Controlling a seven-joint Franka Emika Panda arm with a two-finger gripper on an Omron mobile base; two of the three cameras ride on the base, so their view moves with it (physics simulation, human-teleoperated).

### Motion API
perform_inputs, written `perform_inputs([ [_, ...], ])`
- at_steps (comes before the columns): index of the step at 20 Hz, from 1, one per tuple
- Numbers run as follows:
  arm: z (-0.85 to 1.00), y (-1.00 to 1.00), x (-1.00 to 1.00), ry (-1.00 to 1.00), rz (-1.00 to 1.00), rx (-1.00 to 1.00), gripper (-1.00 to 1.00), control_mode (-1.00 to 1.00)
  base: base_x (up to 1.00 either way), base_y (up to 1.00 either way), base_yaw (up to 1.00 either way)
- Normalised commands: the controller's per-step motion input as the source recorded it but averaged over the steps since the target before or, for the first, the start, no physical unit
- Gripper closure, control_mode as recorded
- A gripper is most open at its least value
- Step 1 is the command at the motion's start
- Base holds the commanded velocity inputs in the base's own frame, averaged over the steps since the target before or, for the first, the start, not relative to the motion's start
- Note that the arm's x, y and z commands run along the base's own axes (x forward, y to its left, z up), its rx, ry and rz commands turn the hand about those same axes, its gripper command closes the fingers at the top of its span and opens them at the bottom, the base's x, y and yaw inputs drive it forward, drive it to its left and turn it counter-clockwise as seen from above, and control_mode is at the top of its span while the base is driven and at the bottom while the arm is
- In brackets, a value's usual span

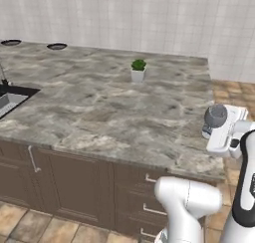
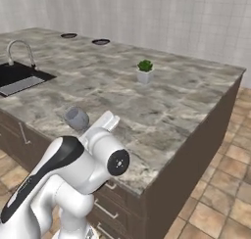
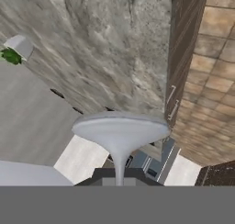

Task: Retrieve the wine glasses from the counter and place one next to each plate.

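the robot's two-finger gripper (image 3: 120,178) is closed narrow on the stem of a smoky grey wide-bowled wine glass (image 3: 120,131), carried clear above the near right corner of the grey-brown veined marble worktop (image 1: 114,112). in the left base view the glass (image 1: 215,116) rides at the hand beside the worktop's right edge; in the right base view its bowl (image 2: 77,118) sits just above the white forearm. two round dark navy plates (image 1: 57,47) lie well apart from it at the worktop's far left rim, near the white tiled wall. a small potted plant in a white pot (image 1: 138,70) stands between, toward the far side, and a dark sink (image 2: 22,79) is set in at the left. judged from here, the carry wants a steady, level hand, a path wide of the plant, and a set-down just beside a plate, not on it.
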Motion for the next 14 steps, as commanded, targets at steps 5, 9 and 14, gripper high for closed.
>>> perform_inputs([
  [5, 0.0, 0.0, 0.0, 0.0, 0.0, 0.0, 1.0, 1.0, -0.26, -1.0, 0.03],
  [9, 0.0, 0.0, 0.0, 0.0, 0.0, 0.0, 1.0, 1.0, -0.22, -1.0, 0.01],
  [14, 0.0, 0.0, 0.0, 0.0, 0.0, 0.0, 1.0, 1.0, 0.0, -1.0, 0.03],
])
